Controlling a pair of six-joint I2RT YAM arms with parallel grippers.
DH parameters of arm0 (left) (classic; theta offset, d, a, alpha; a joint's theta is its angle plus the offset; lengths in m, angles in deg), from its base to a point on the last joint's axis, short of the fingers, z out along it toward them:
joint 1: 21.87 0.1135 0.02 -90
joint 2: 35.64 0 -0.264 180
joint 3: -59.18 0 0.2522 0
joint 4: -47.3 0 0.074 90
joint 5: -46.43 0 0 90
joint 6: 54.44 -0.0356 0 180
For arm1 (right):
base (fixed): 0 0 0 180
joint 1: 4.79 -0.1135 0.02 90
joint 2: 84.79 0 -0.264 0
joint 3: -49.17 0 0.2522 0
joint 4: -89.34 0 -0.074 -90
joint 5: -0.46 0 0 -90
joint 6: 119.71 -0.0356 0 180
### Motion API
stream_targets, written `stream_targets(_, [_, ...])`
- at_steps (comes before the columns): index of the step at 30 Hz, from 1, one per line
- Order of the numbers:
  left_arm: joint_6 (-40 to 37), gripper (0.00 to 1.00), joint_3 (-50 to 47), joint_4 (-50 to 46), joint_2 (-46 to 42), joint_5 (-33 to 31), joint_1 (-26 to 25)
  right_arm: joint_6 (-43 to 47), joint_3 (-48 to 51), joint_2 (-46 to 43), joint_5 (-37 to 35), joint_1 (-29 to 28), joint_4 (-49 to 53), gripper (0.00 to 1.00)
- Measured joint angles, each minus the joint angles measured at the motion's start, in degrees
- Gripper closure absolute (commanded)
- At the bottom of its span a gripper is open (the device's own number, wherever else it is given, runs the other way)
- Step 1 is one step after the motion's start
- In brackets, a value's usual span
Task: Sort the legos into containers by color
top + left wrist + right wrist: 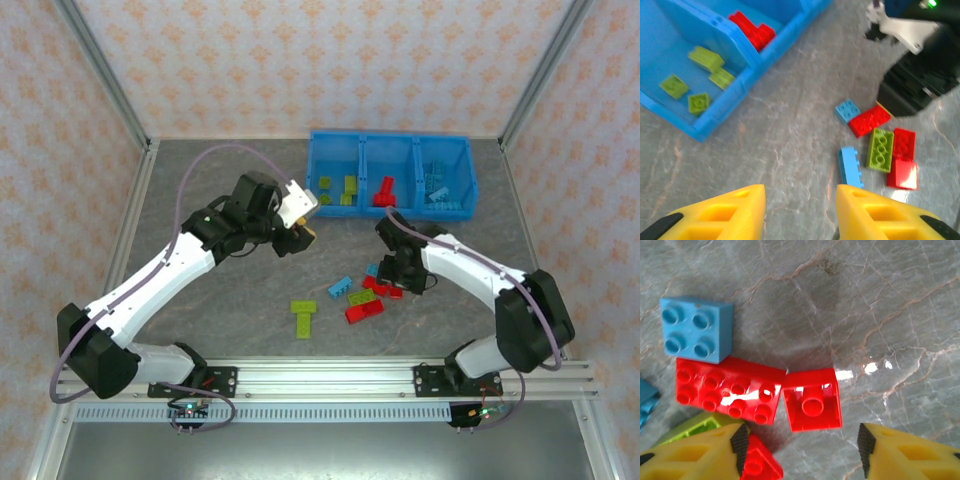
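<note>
The blue bin stands at the back, with yellow-green legos in its left compartment, a red one in the middle and light blue ones on the right. My left gripper hangs open and empty over bare table just in front of the bin. My right gripper is open low over the loose pile. An upturned red square brick lies just ahead of its jaws, beside a red 2x4 brick and a blue 2x2 brick.
Loose bricks lie mid-table: a green T-shaped piece, a blue brick, a green brick and red bricks. Another red brick lies below the right gripper's left finger. Metal frame posts and patterned walls enclose the table.
</note>
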Motion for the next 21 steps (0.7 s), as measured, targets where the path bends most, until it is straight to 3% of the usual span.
stream_targets(5, [-2.1,0.54,-0.6,-1.0,-1.2,1.7,0.0,0.3,2.0,1.6,-0.3,0.0,-2.6,0.59])
stream_targets(12, [-2.3,0.53,-1.6,-0.7,-2.1,2.1,-0.4,0.2,4.2,0.2,-0.5,0.0,-4.1,0.60])
stream_targets(17, [-2.3,0.52,-1.6,-0.3,-2.0,2.1,-0.4,-0.3,5.6,0.1,-0.7,0.0,-5.9,0.50])
stream_targets(21, [-2.4,0.51,-2.1,0.0,-2.1,2.1,-0.4,-0.4,6.2,0.6,-0.7,0.0,-6.7,0.57])
